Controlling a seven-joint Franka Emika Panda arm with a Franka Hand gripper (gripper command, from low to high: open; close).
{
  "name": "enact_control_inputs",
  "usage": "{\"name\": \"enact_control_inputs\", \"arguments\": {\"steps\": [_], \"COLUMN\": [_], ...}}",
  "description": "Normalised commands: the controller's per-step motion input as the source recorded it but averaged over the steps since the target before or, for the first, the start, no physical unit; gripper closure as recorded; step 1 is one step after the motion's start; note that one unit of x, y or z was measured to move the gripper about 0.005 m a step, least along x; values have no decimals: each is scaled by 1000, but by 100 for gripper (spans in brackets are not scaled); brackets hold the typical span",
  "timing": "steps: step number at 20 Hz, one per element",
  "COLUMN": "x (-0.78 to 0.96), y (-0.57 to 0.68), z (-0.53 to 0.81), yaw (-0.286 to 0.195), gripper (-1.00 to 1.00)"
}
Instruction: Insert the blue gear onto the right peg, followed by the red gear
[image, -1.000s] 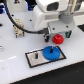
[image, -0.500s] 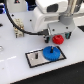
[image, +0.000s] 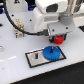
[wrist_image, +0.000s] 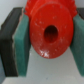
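Observation:
The blue gear (image: 51, 52) lies flat on the right-hand part of the grey, black-edged plate (image: 34, 61). The right peg sticks up through the blue gear's hub. My gripper (image: 59, 38) is shut on the red gear (image: 59, 39) and holds it on the table, just above and to the exterior view's right of the blue gear. In the wrist view the red gear (wrist_image: 50, 32) fills the middle, centre hole facing the camera. It is clamped between the two teal pads (wrist_image: 21, 45) of my gripper (wrist_image: 50, 44).
The plate's left peg (image: 36, 58) stands free. A small white fixture (image: 17, 31) sits at the exterior view's left, with a black cable (image: 30, 31) running past it to the arm. The white table (image: 15, 55) ends in a dark front edge.

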Motion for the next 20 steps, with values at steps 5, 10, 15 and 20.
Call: {"name": "enact_control_inputs", "arguments": {"steps": [5,10,15,20], "x": [155,362,573,649], "y": [28,-24,-124,-234], "z": [525,586,462,350], "yaw": [0,0,0,0], "gripper": [100,100,100,100]}}
